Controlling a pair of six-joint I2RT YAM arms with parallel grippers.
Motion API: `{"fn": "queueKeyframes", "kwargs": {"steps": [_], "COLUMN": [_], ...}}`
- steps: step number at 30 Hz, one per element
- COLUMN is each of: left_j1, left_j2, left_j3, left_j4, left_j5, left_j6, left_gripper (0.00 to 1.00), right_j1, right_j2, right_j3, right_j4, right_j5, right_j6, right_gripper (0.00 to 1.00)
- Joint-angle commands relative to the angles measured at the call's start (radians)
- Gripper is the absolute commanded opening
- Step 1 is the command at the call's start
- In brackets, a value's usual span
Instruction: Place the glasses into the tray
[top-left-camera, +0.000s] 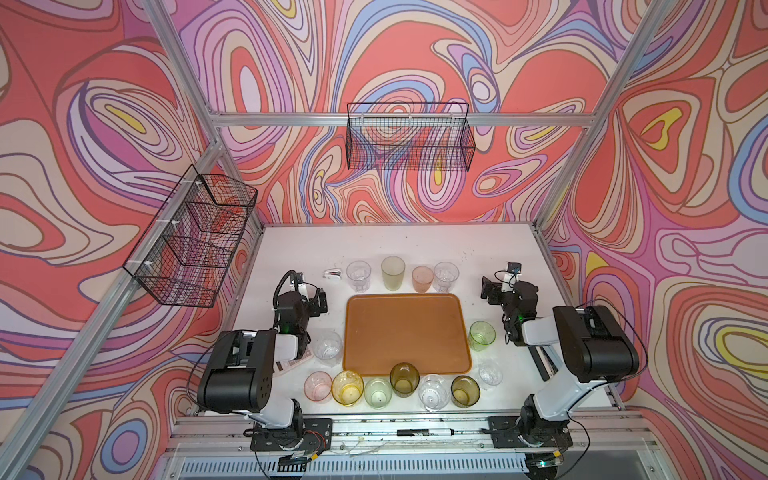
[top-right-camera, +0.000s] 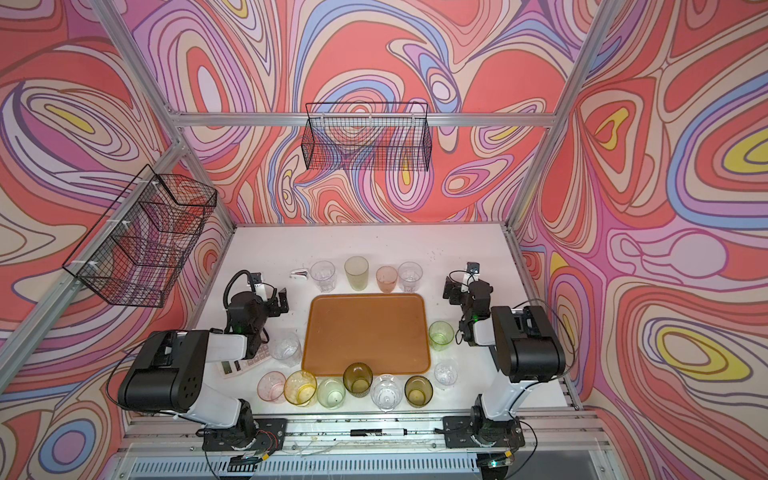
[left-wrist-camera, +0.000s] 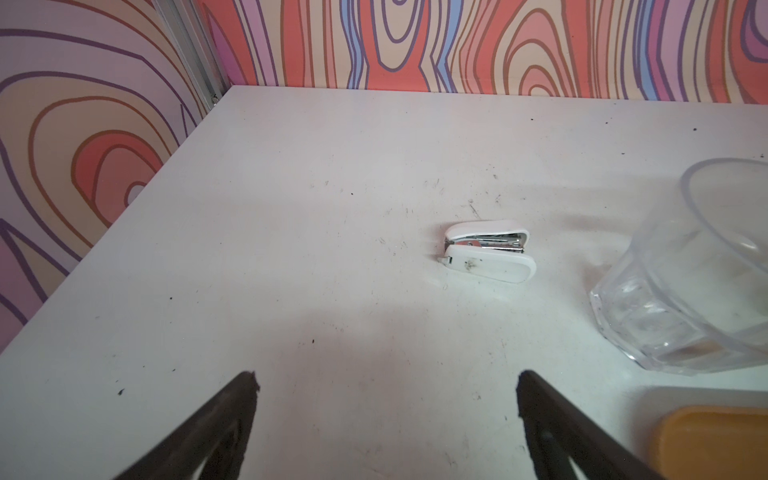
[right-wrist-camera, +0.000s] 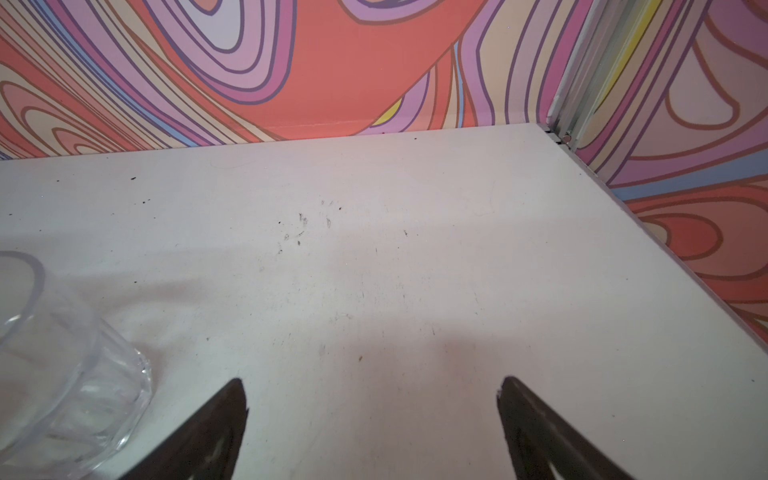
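Orange-brown tray (top-left-camera: 407, 332) lies bare in the middle of the white table (top-left-camera: 415, 241). The glasses (top-left-camera: 392, 272) stand upright around it: a row beyond its far edge, a row along its near edge, and one at each side. None clearly stands inside. Left gripper (top-left-camera: 319, 300) and right gripper (top-left-camera: 489, 291) hover beside the far corners, claws spread wide and empty, apparently poised so each arm can take the glasses on its own side.
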Motion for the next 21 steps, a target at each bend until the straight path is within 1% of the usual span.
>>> {"fn": "queueKeyframes", "kwargs": {"steps": [1, 3, 6, 8, 10, 12, 14, 16, 19, 21], "left_j1": [-0.028, -0.052, -0.066, -0.076, -0.081, -0.083, -0.093, -0.106, -0.132, -0.138], "left_j2": [-0.028, -0.065, -0.111, -0.138, -0.168, -0.201, -0.227, -0.249, -0.277, -0.294], "left_j3": [0.04, 0.08, 0.167, 0.206, 0.244, 0.289, 0.33, 0.379, 0.468, 0.52], "left_j4": [-0.058, -0.158, -0.319, -0.388, -0.479, -0.583, -0.686, -0.799, -0.971, -1.061], "left_j5": [-0.059, -0.121, -0.181, -0.226, -0.268, -0.274, -0.281, -0.283, -0.29, -0.248], "left_j6": [0.029, 0.04, 0.034, 0.022, -0.033, -0.091, -0.128, -0.152, -0.176, -0.195], "left_gripper": [1.0, 1.0, 1.0, 1.0, 1.0, 1.0, 1.0, 1.0, 1.0, 0.99], "right_j1": [0.005, 0.016, 0.028, 0.03, 0.031, 0.033, 0.034, 0.035, 0.034, 0.036], "right_j2": [-0.061, -0.084, -0.15, -0.19, -0.225, -0.259, -0.295, -0.33, -0.35, -0.347], "right_j3": [0.033, 0.042, 0.083, 0.141, 0.217, 0.272, 0.299, 0.335, 0.426, 0.493], "right_j4": [-0.076, -0.106, -0.229, -0.362, -0.512, -0.63, -0.708, -0.805, -1.007, -1.146], "right_j5": [0.02, 0.062, 0.108, 0.137, 0.134, 0.142, 0.146, 0.155, 0.155, 0.17], "right_j6": [-0.001, -0.002, 0.005, 0.034, 0.057, 0.071, 0.068, 0.081, 0.119, 0.147], "right_gripper": [0.98, 0.98, 0.98, 0.98, 0.98, 0.98, 0.98, 0.98, 0.98, 0.98]}}
